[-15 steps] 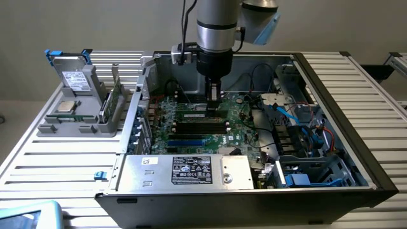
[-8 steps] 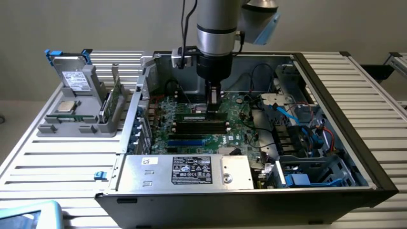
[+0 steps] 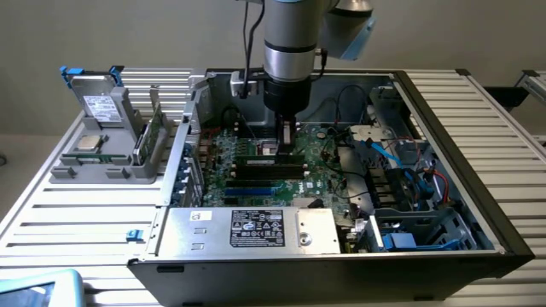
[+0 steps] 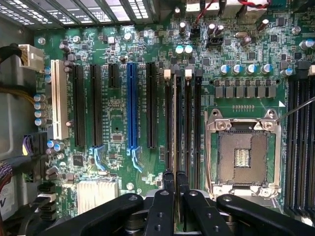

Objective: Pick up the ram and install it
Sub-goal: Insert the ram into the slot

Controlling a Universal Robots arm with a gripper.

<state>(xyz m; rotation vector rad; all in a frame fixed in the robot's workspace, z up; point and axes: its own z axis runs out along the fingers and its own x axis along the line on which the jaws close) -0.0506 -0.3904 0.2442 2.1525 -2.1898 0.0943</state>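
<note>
The ram [image 3: 266,162] stands on its long edge along the black memory slots [image 4: 189,123] of the motherboard [image 3: 256,185], inside the open computer case. It shows as a dark, green-edged stick with a small white label. My gripper [image 3: 288,151] comes straight down onto its upper edge, a little off the stick's middle. In the wrist view my gripper [image 4: 175,183] hangs over the slots, and its two black fingers [image 4: 169,184] are drawn together with only a thin gap between them. The stick itself is seen edge-on there and is hard to tell from the slots.
The empty processor socket [image 4: 242,156] lies right beside the slots, with more black memory slots beyond it. The power supply box [image 3: 256,229] fills the front left of the case. A grey holder [image 3: 107,167] at the exterior view's left carries a silver chip [image 3: 88,142] and another green board [image 3: 152,137].
</note>
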